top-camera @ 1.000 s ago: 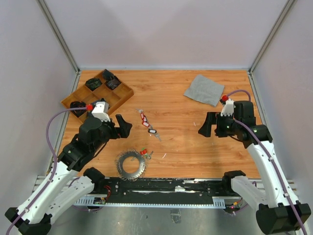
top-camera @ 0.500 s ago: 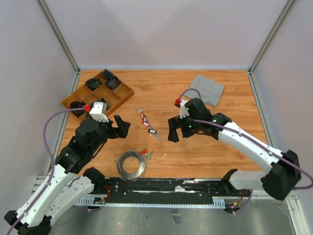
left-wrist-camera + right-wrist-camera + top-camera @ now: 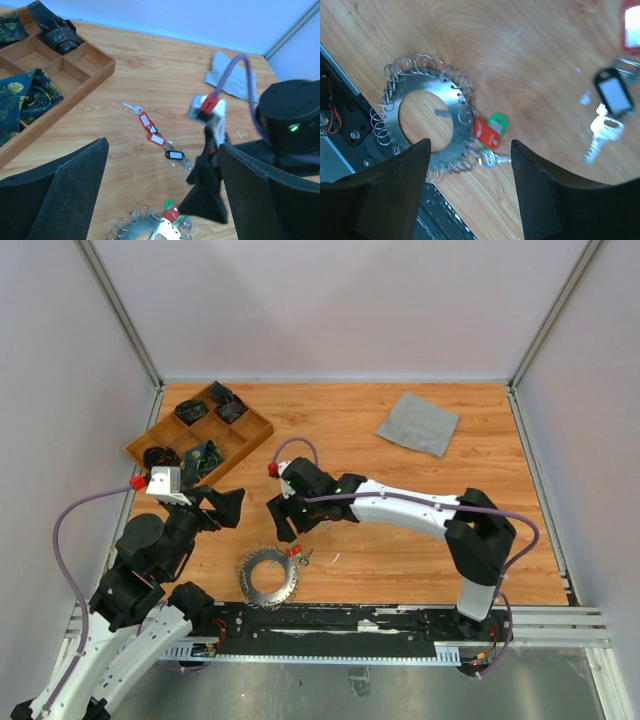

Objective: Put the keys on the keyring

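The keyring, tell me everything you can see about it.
The keyring is a flat, silver metal disc with a large round hole in the middle, small holes punched along its rim and many little wire loops hanging from them. It lies flat on the wooden table near the arms' bases. A red tag and a green tag sit against its rim, apparently hooked on a loop. The right gripper hangs above it, jaws apart, touching nothing.

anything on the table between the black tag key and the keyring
Yes: the red- and green-tagged keys lie between the black-tagged key and the keyring. They sit at its rim on that side.
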